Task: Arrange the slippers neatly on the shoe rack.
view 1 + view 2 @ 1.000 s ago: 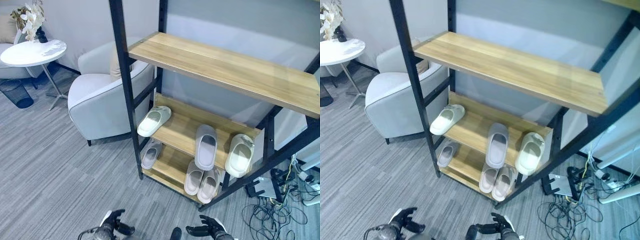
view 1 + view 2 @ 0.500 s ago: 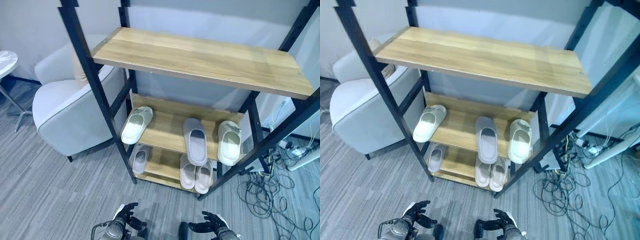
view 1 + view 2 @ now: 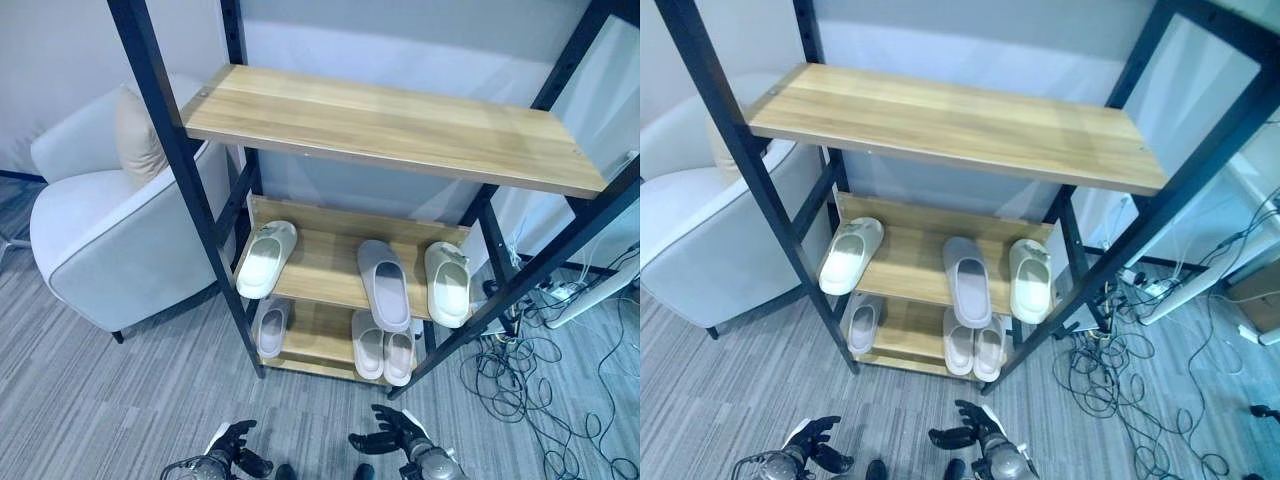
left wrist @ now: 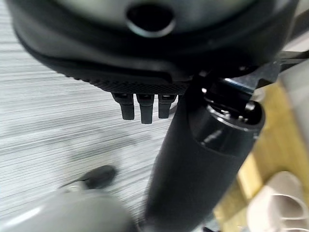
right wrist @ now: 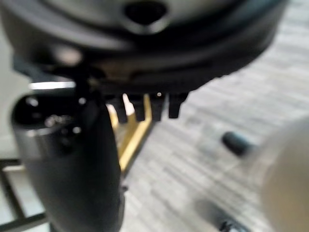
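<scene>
On the shoe rack point(image 3: 165, 150): black metal frame with three wooden shelves, standing on grey carpet point(image 3: 90, 400) against a pale wall.
Top shelf point(image 3: 390, 125): bare wood.
Middle shelf point(image 3: 320, 265): carried three slippers. A cream slipper point(image 3: 266, 258) lay at the left end, its toe overhanging the front edge beside the frame post. A grey slipper point(image 3: 384, 284) lay near the middle, also past the front edge. Another cream slipper point(image 3: 449, 283) lay at the right end, just beside the grey one.
Bottom shelf point(image 3: 315, 335): held a single grey slipper point(image 3: 270, 327) at the left and a grey pair point(image 3: 384, 345) side by side, touching, towards the right.
Left robot hand point(image 3: 228, 446): sat low before the rack, above the carpet, fingers loosely spread and holding nothing.
Right robot hand point(image 3: 395, 432): sat low before the rack, well apart from the slippers, fingers spread and relaxed, empty.
Armchair point(image 3: 110, 235): pale, with a beige cushion point(image 3: 135, 135), stood just left of the rack.
Cables point(image 3: 545, 375): a tangle lay on the carpet to the right of the rack.
</scene>
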{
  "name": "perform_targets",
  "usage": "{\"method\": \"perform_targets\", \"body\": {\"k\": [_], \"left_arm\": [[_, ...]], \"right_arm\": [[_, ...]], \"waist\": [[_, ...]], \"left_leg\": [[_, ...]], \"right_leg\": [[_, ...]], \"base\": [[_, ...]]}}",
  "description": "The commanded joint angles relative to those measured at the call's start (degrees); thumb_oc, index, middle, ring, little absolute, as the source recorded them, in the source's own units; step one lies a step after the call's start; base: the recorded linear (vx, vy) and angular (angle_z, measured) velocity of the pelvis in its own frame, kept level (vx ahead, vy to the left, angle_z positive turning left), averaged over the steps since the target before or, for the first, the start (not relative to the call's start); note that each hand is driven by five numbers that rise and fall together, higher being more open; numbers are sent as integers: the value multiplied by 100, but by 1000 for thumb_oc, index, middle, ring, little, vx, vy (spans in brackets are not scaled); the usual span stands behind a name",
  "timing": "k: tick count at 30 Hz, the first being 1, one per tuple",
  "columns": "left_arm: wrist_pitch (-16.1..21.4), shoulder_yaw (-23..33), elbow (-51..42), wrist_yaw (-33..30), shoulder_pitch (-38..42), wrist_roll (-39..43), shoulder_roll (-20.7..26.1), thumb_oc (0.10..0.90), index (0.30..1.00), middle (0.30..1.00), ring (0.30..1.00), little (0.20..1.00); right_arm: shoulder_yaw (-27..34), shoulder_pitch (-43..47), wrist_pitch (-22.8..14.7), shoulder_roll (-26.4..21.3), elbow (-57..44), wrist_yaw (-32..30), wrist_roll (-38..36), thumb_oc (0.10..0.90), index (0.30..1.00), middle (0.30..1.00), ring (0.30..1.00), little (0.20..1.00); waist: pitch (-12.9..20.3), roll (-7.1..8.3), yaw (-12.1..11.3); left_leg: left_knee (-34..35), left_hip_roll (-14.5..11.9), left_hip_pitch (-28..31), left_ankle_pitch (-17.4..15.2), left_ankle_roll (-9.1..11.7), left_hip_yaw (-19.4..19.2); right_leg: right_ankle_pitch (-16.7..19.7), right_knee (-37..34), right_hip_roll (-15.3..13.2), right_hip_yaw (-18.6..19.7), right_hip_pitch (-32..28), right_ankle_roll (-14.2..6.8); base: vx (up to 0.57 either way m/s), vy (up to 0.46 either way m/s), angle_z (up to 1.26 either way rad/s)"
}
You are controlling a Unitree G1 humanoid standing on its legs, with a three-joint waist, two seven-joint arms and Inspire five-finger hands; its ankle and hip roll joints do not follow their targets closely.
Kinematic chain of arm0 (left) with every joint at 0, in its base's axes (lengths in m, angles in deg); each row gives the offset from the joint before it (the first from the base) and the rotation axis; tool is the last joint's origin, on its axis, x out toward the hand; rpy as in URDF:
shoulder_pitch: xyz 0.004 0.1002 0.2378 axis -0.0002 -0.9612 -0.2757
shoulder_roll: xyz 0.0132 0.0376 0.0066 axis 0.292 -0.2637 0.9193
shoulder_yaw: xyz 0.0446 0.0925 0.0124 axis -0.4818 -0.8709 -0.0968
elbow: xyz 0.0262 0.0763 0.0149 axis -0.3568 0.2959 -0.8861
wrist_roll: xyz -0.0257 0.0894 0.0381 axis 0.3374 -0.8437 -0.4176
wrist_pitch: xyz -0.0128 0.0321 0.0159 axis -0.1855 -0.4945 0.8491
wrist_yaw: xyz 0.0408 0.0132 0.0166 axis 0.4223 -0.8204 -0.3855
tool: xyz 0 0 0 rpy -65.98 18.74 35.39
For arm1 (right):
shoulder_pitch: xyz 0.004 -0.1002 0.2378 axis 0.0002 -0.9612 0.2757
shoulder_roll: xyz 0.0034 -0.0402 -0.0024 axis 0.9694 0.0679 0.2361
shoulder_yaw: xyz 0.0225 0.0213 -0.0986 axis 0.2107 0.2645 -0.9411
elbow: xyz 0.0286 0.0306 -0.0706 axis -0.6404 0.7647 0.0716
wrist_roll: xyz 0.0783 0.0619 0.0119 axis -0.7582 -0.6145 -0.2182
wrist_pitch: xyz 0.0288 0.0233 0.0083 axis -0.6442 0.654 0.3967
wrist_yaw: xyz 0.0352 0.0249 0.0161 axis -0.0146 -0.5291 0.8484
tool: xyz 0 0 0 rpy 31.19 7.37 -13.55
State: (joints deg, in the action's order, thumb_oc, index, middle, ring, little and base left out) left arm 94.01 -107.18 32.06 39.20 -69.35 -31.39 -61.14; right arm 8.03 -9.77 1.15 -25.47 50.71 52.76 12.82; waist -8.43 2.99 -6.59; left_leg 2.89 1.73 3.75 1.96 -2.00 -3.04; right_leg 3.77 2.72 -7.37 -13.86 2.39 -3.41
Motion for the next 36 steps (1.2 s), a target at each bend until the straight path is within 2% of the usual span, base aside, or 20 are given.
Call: {"method": "perform_targets", "body": {"k": [1, 7, 13, 16, 25, 31, 32, 36], "left_arm": [[248, -163, 74, 60, 208, -159, -336, 800, 900, 900, 900, 900], [312, -422, -157, -61, 147, -301, -405, 800, 900, 900, 900, 900], [326, -507, -149, -128, 118, -340, -415, 800, 900, 900, 900, 900], [338, -462, -149, -179, 38, -318, -414, 800, 900, 900, 900, 900], [310, -382, -148, -142, -191, -313, -466, 800, 900, 900, 900, 900], [295, -418, -219, -94, -308, -378, -469, 800, 900, 900, 900, 900], [296, -449, -311, -69, -351, -396, -459, 800, 900, 900, 900, 900], [295, -473, -360, -43, -398, -440, -423, 800, 900, 900, 900, 900]], "right_arm": [[-431, 236, -420, -227, -1155, 91, -56, 800, 900, 900, 900, 900], [-761, 444, -653, -298, -2395, 131, -382, 800, 900, 900, 900, 900], [-960, 729, -783, -376, -3150, 173, -538, 800, 900, 900, 900, 900], [-875, 895, -880, -635, -3938, 43, -305, 800, 900, 900, 900, 900], [-280, 1327, -976, -1092, -5112, -596, 691, 800, 900, 900, 900, 900], [27, 1647, -941, -1324, -5395, -1002, 1322, 800, 900, 900, 900, 900], [124, 1841, -872, -1493, -5350, -1202, 1672, 800, 900, 900, 900, 900], [241, 2119, -774, -1790, -5269, -1397, 1993, 800, 900, 900, 900, 900]], "waist": [[163, -169, -199], [226, -153, -210], [241, -122, -273], [284, -97, -303], [359, -71, -362], [344, -64, -417], [338, -63, -440], [321, -45, -481]], "left_leg": [[191, 77, -432, -73, 270, 660], [211, 50, -444, -112, 291, 628], [211, 33, -403, -140, 306, 691], [211, 1, -382, -163, 342, 700], [211, -55, -275, -223, 339, 722], [211, -71, -270, -234, 330, 720], [211, -78, -280, -238, 329, 731], [211, -86, -306, -234, 330, 749]], "right_leg": [[-246, -182, 44, -18, -225, -392], [-195, -372, 51, -3, -328, -402], [-229, -447, 85, -11, -422, -386], [-230, -551, 108, -48, -499, -382], [-259, -636, 149, -38, -630, -383], [-241, -692, 173, -23, -638, -386], [-232, -716, 172, -24, -632, -389], [-226, -740, 183, -12, -622, -392]], "base": [[7, -18, -4], [2, -1, -1], [5, -1, 1], [35, -4, 9], [39, 3, 4], [18, 0, 0], [0, 0, 0], [8, 0, 0]]}}
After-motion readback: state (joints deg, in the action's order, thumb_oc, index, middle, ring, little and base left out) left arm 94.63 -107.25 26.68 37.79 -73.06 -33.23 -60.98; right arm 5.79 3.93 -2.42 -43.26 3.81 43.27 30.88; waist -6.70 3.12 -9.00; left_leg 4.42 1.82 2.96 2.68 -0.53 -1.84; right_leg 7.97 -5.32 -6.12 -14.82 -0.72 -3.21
